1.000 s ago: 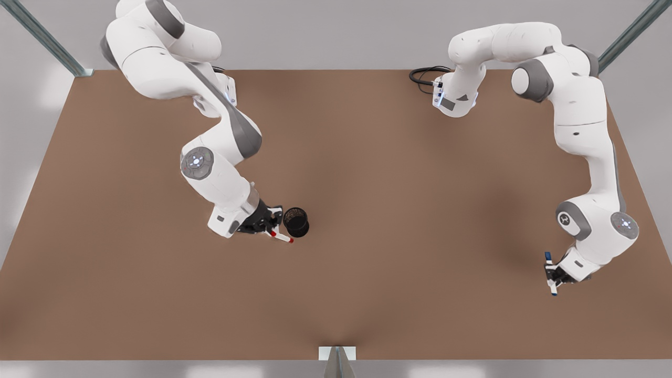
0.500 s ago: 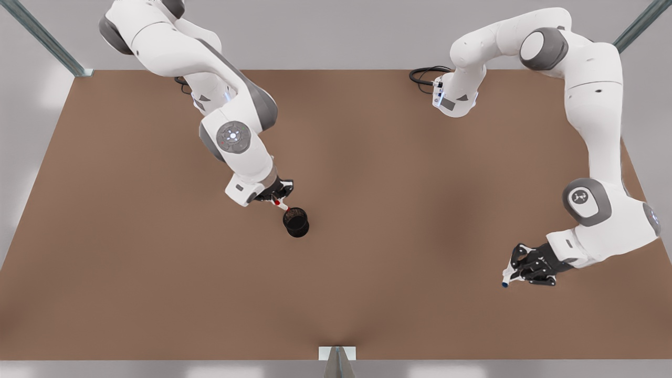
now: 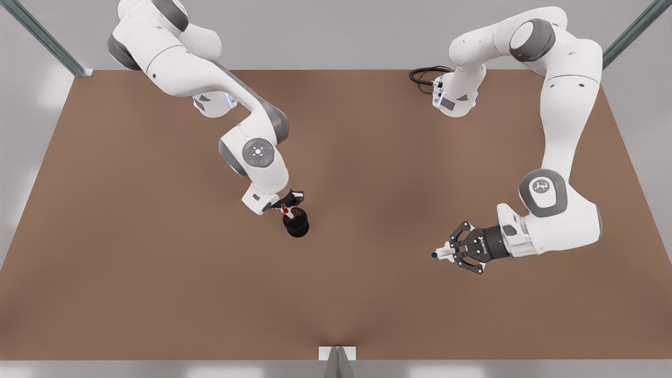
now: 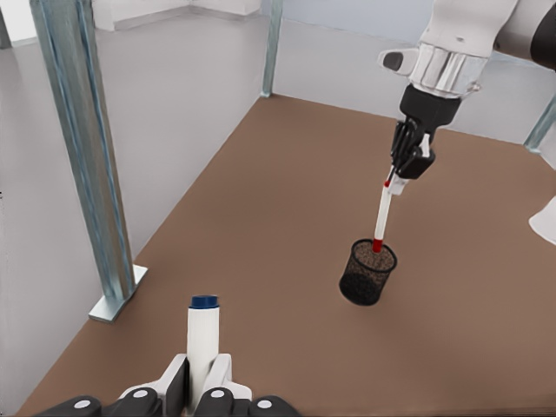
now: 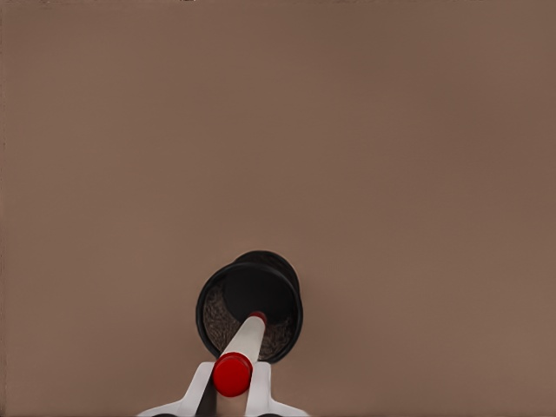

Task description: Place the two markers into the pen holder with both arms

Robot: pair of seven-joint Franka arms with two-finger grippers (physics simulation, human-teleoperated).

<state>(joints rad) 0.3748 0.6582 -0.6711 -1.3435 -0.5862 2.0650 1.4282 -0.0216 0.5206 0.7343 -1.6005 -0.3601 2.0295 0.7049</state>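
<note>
Your right gripper (image 3: 286, 209) jaws clench the red marker (image 4: 381, 213), tip inside the pen holder (image 3: 296, 222); your left gripper (image 3: 446, 252) jaws grasp the blue marker (image 4: 202, 340), well apart.

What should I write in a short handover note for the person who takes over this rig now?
Right pincer: shut on the red marker, held upright over the pen holder, lower end at or just inside the rim.
Left pincer: shut on the blue marker, above the table well off to the front view's right of the holder.
Done: both markers picked up.
Left: lower and release the red marker into the holder, then bring the blue one over and drop it in too.
</note>
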